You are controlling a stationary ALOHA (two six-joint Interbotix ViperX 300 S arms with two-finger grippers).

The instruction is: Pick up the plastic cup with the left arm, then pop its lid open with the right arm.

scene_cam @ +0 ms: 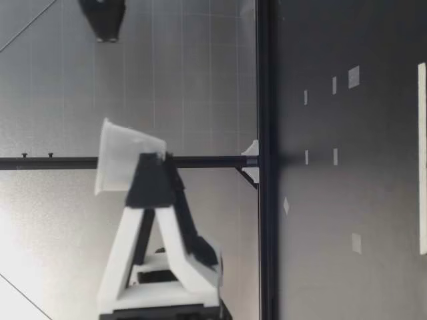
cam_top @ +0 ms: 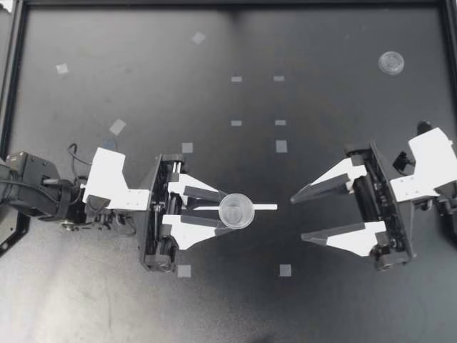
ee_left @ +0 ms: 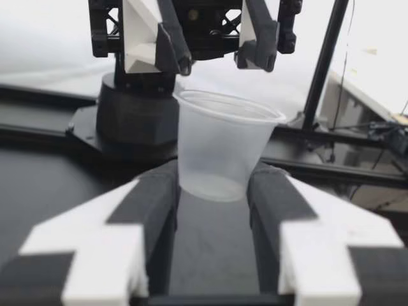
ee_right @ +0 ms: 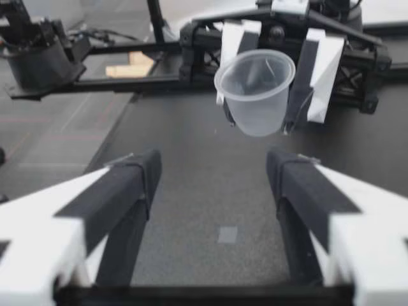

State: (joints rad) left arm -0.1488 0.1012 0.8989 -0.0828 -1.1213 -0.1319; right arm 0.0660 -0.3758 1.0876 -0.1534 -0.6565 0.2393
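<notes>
Because the clear cup (cam_top: pixel 236 211) is pinched low on its wall, near the base, its rim is free and faces up. That grip reads as deliberate, keeping the mouth unobstructed. You have the left gripper (cam_top: pixel 230 211) clamped on it from two sides, with both pads (ee_left: pixel 153 204) against the plastic. The low view shows the cup (scene_cam: pixel 123 157) held upright, well above the table (cam_top: pixel 143 307) and touching nothing else.

The right gripper (cam_top: pixel 298 219) faces the cup from near by, fingers (ee_right: pixel 131 185) spread wide and holding nothing. Its line appears to run straight at the cup (ee_right: pixel 258 95).

Under the cup a white strip (cam_top: pixel 265 207) lies flat on the table. A small clear lid (cam_top: pixel 390 63) rests well apart, toward the far right corner.

Surface: dark, matte, dotted with pale tape squares (cam_top: pixel 281 146), bounded by a black frame rail (scene_cam: pixel 265 100). Beyond the rail: a pale gridded wall (scene_cam: pixel 187 67).
</notes>
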